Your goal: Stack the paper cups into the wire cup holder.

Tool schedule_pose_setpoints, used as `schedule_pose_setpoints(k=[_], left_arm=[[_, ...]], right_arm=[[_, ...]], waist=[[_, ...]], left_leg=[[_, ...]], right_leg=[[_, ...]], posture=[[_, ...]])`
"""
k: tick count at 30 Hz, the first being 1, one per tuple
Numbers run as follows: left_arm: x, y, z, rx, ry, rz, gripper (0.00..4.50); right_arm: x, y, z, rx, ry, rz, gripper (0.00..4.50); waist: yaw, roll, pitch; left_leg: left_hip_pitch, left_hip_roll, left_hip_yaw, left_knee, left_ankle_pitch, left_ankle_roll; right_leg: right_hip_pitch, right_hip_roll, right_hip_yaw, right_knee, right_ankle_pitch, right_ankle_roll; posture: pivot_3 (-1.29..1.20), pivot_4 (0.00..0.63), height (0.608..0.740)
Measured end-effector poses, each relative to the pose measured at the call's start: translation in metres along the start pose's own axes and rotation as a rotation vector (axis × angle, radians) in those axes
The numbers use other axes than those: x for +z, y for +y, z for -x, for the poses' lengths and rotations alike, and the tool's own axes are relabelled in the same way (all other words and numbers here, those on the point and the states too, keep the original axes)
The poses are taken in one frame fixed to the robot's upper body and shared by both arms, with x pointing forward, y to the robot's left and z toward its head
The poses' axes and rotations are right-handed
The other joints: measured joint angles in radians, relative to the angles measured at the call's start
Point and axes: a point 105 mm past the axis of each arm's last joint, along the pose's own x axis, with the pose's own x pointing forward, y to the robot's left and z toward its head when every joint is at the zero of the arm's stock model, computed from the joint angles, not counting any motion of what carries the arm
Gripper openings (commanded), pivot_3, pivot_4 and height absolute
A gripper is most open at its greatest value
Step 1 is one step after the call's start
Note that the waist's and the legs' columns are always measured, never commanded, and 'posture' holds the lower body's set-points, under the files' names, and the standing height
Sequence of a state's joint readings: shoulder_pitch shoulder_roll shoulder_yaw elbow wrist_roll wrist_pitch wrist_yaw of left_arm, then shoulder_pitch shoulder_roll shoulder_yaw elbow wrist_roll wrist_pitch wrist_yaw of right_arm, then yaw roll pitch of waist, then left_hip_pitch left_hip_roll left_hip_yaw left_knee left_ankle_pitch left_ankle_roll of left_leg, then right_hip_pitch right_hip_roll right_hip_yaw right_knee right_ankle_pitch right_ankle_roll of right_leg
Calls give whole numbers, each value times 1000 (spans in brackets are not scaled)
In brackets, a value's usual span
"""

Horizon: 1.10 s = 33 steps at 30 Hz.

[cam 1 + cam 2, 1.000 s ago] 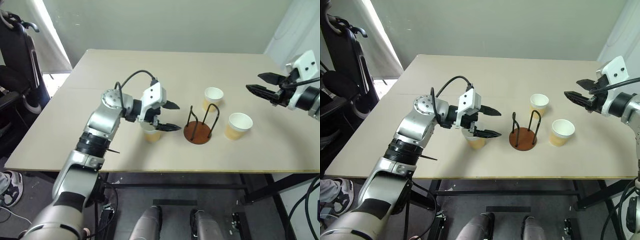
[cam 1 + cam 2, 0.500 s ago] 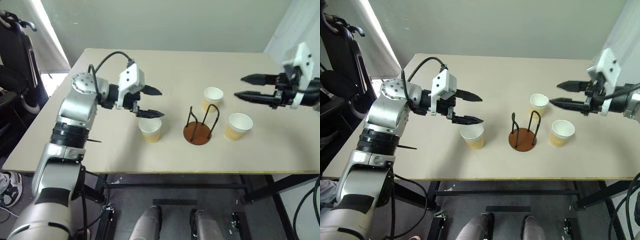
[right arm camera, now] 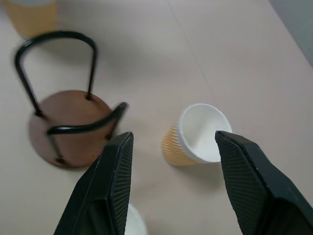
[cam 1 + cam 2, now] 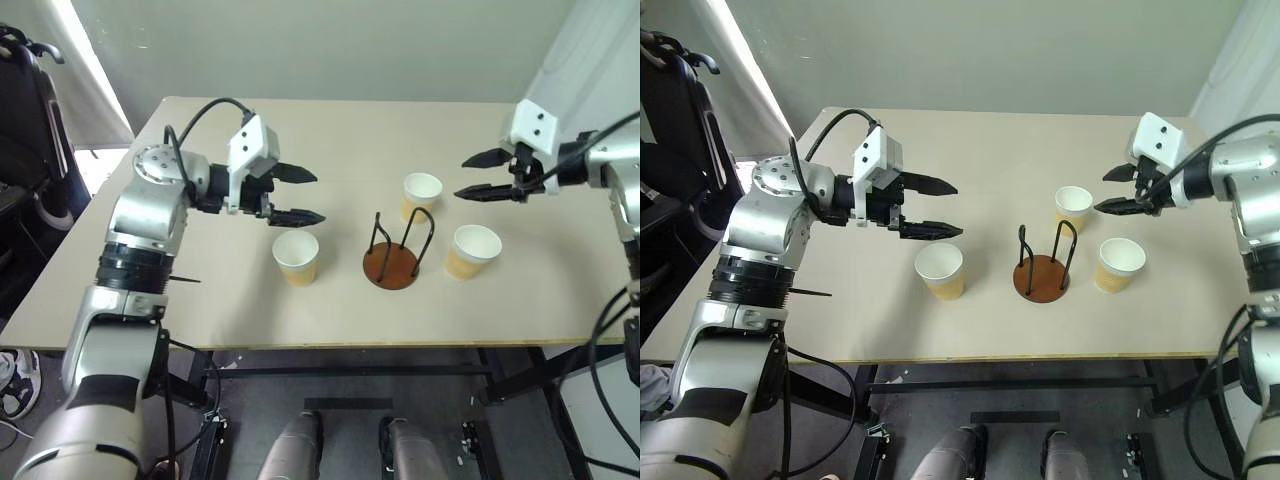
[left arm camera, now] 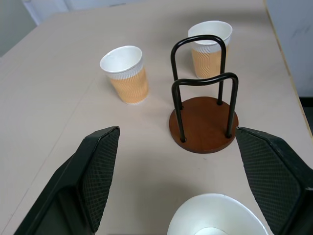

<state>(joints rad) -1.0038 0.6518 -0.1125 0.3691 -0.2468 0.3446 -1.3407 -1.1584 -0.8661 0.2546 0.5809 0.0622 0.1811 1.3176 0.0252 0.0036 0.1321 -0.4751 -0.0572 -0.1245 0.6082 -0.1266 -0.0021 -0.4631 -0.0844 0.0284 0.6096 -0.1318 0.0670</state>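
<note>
Around wire cup holder (image 4: 392,262): three paper cups (image 4: 296,258) apart, off edges.

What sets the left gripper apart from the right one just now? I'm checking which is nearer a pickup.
The left gripper hangs above and just behind the cup left of the wire cup holder; the right gripper hangs beside the far cup, over the table. Left jaws gape wider. Both are open and empty.
</note>
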Motion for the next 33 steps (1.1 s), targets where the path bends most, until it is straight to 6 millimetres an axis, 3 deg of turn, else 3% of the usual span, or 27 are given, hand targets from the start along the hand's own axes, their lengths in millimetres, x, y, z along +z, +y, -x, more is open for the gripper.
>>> schedule_pose_setpoints(k=[5,11,19,33], left_arm=[[2,5,4,36,-18,18,4034],[0,7,7,54,-10,25,4082],[-3,9,9,68,-7,37,4082],[-2,10,13,77,2,41,4082]], right_arm=[[-5,-6,-21,24,56,53,2650],[-20,-10,-40,-9,134,108,4487],[-41,-7,-60,-15,272,205,4487],[-44,-1,-85,-4,364,296,4487]], waist=[[1,0,0],[7,1,0],[4,1,1],[5,1,1]], left_leg=[[0,0,0,0,-2,-3],[0,0,-1,0,-2,-4],[0,1,-1,0,-3,-4],[0,1,-1,0,-3,-5]], right_leg=[[0,0,-1,0,-1,-3],[0,-1,-2,0,0,-6],[-1,-1,-3,2,0,-7],[-1,-1,-3,1,1,-9]], posture=[[0,150,740],[0,150,740],[0,150,740],[0,150,740]])
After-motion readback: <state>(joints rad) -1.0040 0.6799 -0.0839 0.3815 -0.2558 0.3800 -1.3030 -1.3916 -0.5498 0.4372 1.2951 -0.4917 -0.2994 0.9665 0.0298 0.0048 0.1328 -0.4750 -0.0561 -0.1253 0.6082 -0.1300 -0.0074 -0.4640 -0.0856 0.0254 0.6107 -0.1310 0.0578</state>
